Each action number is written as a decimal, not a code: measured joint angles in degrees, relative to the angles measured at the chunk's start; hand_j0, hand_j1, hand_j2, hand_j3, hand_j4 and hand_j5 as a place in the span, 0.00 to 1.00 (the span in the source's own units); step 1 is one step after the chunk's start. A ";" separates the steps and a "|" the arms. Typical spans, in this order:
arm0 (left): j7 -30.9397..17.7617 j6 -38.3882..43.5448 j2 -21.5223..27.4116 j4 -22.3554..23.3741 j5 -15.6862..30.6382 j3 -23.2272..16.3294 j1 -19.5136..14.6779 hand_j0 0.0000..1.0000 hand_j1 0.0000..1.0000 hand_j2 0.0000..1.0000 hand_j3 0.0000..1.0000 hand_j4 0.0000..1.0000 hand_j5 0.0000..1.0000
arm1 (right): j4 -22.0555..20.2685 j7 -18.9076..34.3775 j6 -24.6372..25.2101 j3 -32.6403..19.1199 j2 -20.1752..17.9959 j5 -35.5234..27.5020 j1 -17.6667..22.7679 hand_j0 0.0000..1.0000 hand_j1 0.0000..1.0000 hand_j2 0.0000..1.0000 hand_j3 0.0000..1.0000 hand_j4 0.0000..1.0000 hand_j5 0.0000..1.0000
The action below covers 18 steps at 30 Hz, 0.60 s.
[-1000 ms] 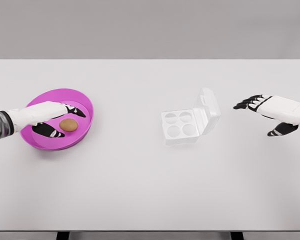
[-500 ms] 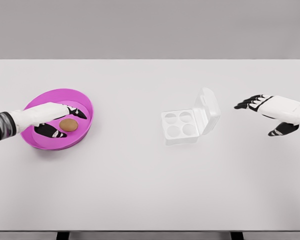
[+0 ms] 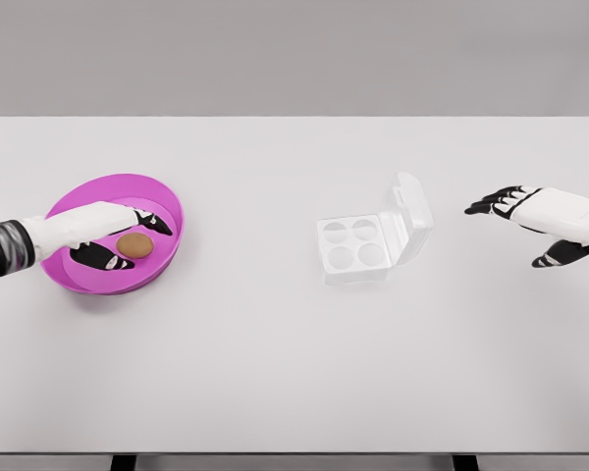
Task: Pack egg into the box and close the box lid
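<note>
While left hand (image 3: pixel 106 238) cups egg (image 3: pixel 134 244) inside pink bowl (image 3: pixel 167 209), grasp unconfirmed; right hand (image 3: pixel 530 228) hovers released beside open box (image 3: pixel 371 238).

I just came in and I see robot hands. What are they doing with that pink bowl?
The robot is packing an egg into a box. Its left hand is inside the pink bowl, fingers curling around the brown egg, which has not been lifted out. The white egg box sits open in the middle of the table, all four cups empty. The right hand hovers open to the box's right.
</note>
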 measured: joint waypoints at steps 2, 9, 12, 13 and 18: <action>0.00 0.00 -0.06 0.30 -0.01 0.00 0.00 0.75 0.75 0.75 0.75 0.75 0.75 | -0.07 0.00 0.00 -0.01 0.00 0.00 0.09 1.00 1.00 1.00 1.00 1.00 1.00; 0.00 0.00 -0.12 1.24 -0.02 0.00 0.00 0.75 0.75 0.75 0.75 0.75 0.75 | -0.28 0.00 0.00 0.03 0.01 0.01 0.26 1.00 1.00 1.00 1.00 1.00 1.00; 0.00 0.00 -0.13 1.37 -0.02 0.00 0.00 0.72 0.72 0.72 0.72 0.72 0.72 | -0.52 0.00 0.00 0.06 0.01 0.00 0.26 1.00 1.00 1.00 1.00 1.00 1.00; 0.00 0.00 -0.13 1.39 -0.02 0.00 0.00 0.72 0.72 0.72 0.72 0.72 0.72 | -0.56 0.00 0.00 0.06 0.01 0.00 0.26 1.00 1.00 1.00 1.00 1.00 1.00; 0.00 0.00 -0.44 1.44 -0.21 0.00 0.00 0.72 0.72 0.72 0.72 0.72 0.72 | -0.71 0.00 0.00 0.13 0.01 0.00 0.44 1.00 1.00 1.00 1.00 1.00 1.00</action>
